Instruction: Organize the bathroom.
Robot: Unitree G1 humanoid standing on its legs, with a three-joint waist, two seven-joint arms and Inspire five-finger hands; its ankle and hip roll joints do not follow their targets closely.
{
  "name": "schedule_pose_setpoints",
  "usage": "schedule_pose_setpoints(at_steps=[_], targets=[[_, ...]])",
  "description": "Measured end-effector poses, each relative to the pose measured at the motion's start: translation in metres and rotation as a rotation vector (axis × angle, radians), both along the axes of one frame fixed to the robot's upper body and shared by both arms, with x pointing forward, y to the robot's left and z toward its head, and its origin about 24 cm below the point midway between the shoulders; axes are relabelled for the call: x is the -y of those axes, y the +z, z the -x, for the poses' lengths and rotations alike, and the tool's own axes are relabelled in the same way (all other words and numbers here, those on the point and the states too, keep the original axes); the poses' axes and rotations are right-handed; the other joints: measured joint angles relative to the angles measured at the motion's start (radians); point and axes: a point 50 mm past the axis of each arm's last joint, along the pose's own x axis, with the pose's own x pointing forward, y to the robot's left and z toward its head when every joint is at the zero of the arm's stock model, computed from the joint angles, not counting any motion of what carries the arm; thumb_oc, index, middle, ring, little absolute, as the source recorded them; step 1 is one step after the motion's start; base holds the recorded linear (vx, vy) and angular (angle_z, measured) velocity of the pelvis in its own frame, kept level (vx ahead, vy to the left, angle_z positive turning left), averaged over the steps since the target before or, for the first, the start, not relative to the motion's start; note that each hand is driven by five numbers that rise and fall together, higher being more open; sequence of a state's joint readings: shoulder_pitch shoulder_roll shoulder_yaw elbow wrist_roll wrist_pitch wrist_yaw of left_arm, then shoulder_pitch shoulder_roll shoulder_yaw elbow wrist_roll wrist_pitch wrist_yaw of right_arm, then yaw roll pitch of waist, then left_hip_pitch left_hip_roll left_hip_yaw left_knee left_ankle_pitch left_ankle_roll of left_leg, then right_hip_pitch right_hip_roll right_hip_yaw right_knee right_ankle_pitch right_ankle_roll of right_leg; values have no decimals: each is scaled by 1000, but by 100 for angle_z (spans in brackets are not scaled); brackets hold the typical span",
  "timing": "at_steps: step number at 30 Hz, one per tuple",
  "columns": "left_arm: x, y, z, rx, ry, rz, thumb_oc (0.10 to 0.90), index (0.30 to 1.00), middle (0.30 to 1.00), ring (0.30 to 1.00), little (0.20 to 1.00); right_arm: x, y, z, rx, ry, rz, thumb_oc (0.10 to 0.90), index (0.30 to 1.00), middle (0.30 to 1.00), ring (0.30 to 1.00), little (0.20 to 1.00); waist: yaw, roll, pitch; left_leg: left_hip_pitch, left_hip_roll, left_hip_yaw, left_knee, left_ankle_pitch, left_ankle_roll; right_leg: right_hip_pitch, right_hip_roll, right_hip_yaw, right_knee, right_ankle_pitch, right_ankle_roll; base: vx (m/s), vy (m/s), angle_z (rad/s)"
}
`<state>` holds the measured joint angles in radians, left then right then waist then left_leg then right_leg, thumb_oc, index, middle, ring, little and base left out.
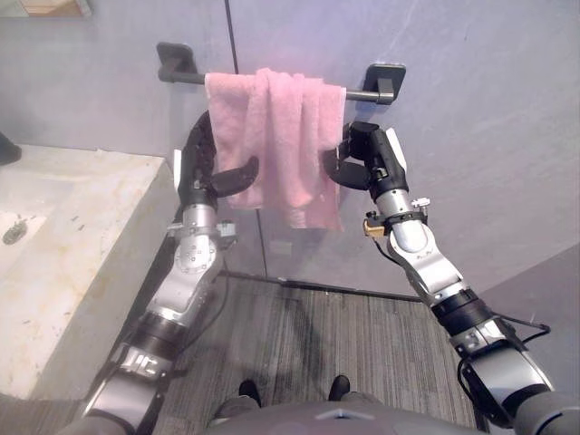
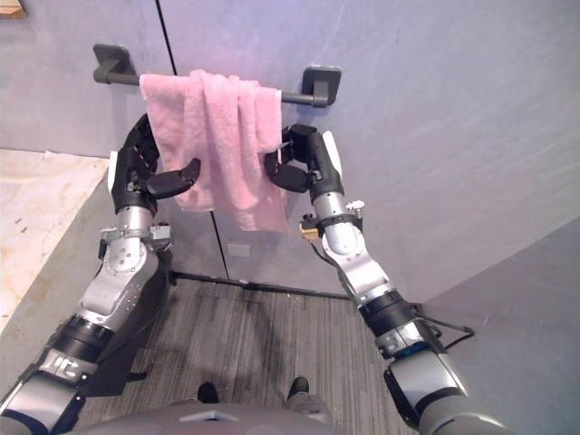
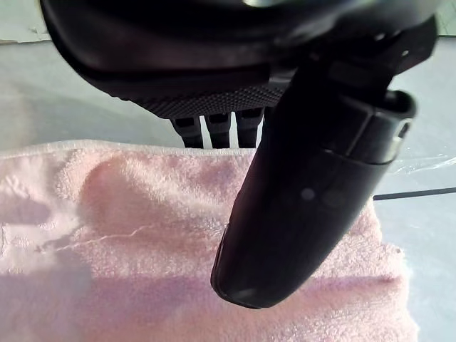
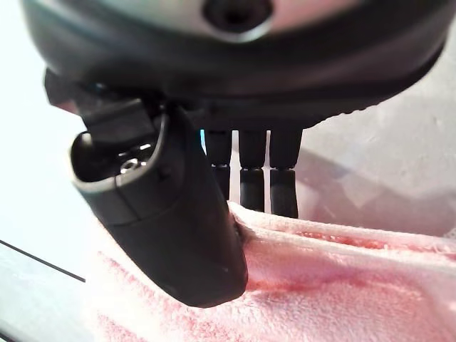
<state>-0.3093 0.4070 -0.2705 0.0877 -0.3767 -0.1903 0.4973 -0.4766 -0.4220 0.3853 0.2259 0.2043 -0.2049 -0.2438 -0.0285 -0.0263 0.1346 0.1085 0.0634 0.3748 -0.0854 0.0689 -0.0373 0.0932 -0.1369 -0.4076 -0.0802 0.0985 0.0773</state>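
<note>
Hands frame the job from both sides. The left hand (image 1: 207, 172) has its fingers behind the near side edge of the pink towel (image 1: 276, 145) and its thumb across the front, open around the cloth. The right hand (image 1: 362, 156) does likewise on the far edge, thumb in front and fingers tucked behind, but is closed on the fabric. The towel hangs bunched over the dark towel bar (image 1: 358, 92) on the grey wall (image 1: 471, 118), folds crowded toward the middle. It looks light, soft and limp, likely to slide along the bar if tugged, so the side edges are the sensible places to hold when spreading it. The eye views give the whole drape and a pale stone sink counter (image 1: 54, 245) to the left; the wrist views show each thumb over the terry pile.
</note>
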Motion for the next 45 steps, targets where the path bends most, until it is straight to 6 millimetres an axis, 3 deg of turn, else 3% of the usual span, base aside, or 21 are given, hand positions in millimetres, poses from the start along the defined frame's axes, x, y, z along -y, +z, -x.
schedule_pose_setpoints(at_steps=[6, 17, 28, 30, 32, 33, 45], targets=[[-16, 4, 8, 27, 31, 38, 800, 900, 900, 900, 900, 1, -1, 0, -3, 0, 1, 400, 300, 300, 300, 300, 1, 2, -1, 0, 0, -1, 0, 0, 0, 1, 0, -1, 0, 0, 0, 0, 0, 0], [-17, 7, 12, 40, -101, 52, 800, 900, 900, 900, 900, 3, -3, 1, -14, 6, 6, 400, 300, 300, 300, 300, 11, 17, -12, 1, 0, -3, 0, 0, 0, 3, 0, -1, 0, 0, 0, 0, 0, 0], [-31, 2, 9, 6, -45, 9, 800, 900, 900, 900, 900, 2, -8, 1, -34, 16, 19, 400, 300, 300, 300, 300, -1, 21, -36, 2, -1, 1, 0, -1, -1, 1, 0, 2, 0, 0, 0, 0, 0, 0], [-34, -2, 8, -15, -23, 8, 563, 545, 545, 545, 545, 1, -8, 1, -36, 19, 21, 400, 300, 300, 300, 300, -2, 21, -39, 3, 0, 2, 0, -1, -1, 1, 0, 3, 0, 0, 1, 0, 0, 0], [-36, -5, 7, -26, -16, 6, 499, 448, 448, 448, 448, 1, -8, 1, -36, 19, 21, 400, 300, 300, 300, 300, -2, 21, -40, 3, 0, 3, 0, -1, -1, 1, 0, 4, 0, 1, 1, 0, 0, 0], [-36, -6, 7, -31, -14, 6, 400, 300, 300, 300, 300, 1, -8, 1, -36, 20, 21, 400, 300, 300, 300, 300, -2, 21, -40, 3, 0, 4, 0, -1, -1, 1, 0, 5, 0, 1, 1, 0, 0, 0], [-41, -7, -2, -50, -12, -20, 417, 326, 326, 326, 326, 0, -8, 1, -33, 29, 21, 400, 300, 300, 300, 300, -4, 21, -41, 5, -1, 8, 0, -1, -1, -1, 0, 10, 0, 2, 1, 0, 0, 0]])
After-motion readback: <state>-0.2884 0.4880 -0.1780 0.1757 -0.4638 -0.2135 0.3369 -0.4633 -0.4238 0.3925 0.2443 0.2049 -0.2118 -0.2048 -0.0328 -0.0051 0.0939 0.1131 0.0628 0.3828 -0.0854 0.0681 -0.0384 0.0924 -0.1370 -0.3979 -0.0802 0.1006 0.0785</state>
